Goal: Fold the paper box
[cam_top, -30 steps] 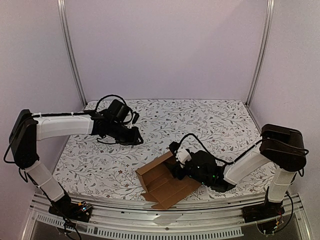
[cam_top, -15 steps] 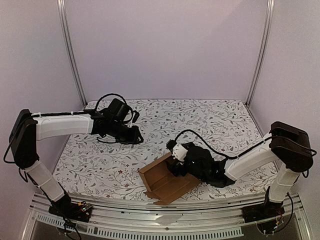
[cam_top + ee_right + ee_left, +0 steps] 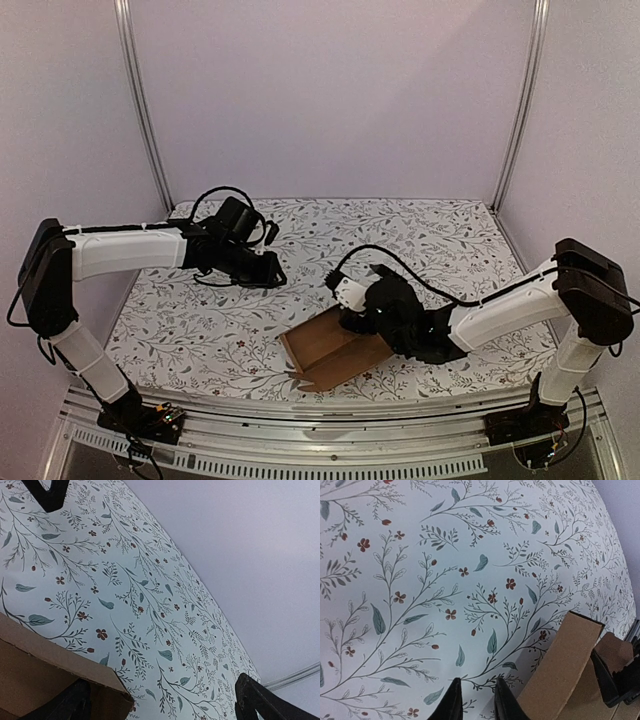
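The paper box [image 3: 332,352] is a plain brown cardboard piece, partly folded, lying near the table's front edge with one wall raised. My right gripper [image 3: 356,318] is open at its far right edge. In the right wrist view [image 3: 162,684] one finger is behind the raised cardboard wall [image 3: 55,665] and the other is out over the table. My left gripper [image 3: 270,274] hovers empty over the table, left of and beyond the box. In the left wrist view [image 3: 475,690] its fingers stand close together, with the box's wall [image 3: 565,665] to their right.
The table [image 3: 420,240] has a floral-patterned cover. Metal frame posts [image 3: 140,100] stand at the back corners, and a metal rail [image 3: 300,440] runs along the front edge. The right arm's cable [image 3: 400,262] loops above its wrist.
My right gripper has moved up and away from me, pushing the cardboard. The box has become more compact, with its wall raised. The left arm has barely moved.
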`<state>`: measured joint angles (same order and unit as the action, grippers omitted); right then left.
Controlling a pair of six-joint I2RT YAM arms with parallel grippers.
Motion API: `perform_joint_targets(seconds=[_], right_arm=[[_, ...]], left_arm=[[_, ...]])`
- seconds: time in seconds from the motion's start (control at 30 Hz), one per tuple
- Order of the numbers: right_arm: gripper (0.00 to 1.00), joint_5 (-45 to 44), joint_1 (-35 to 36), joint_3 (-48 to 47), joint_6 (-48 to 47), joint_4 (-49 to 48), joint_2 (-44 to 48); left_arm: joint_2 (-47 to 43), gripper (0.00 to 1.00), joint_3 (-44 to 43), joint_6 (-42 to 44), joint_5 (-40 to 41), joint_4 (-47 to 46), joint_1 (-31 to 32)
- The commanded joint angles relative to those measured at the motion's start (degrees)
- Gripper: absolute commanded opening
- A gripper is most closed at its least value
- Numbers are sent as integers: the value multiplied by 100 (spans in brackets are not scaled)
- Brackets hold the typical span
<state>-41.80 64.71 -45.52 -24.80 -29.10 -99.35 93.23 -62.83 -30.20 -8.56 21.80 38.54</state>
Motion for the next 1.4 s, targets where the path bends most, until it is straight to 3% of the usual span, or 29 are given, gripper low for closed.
perform_joint_targets(seconds=[0.0, 0.57, 0.97, 1.23, 1.37], right_arm=[[99, -644, -33, -267, -1026, 160, 214], [99, -1233, -59, -1127, -4844, -699, -355], [99, -824, -89, -1556, -7964, -2679, -568], [99, -863, -89, -2004, -7710, -1947, -72], [99, -1004, -78, -2276, -6977, -1167, 168]], left_arm=[[-213, 21, 38, 67, -10, 14, -75], [-526, 21, 276, 80, 64, -1, -75], [-833, 22, 433, 113, 187, 7, -75], [-903, 23, 484, 98, 175, -27, -71], [-952, 25, 480, 99, 171, -34, -75]])
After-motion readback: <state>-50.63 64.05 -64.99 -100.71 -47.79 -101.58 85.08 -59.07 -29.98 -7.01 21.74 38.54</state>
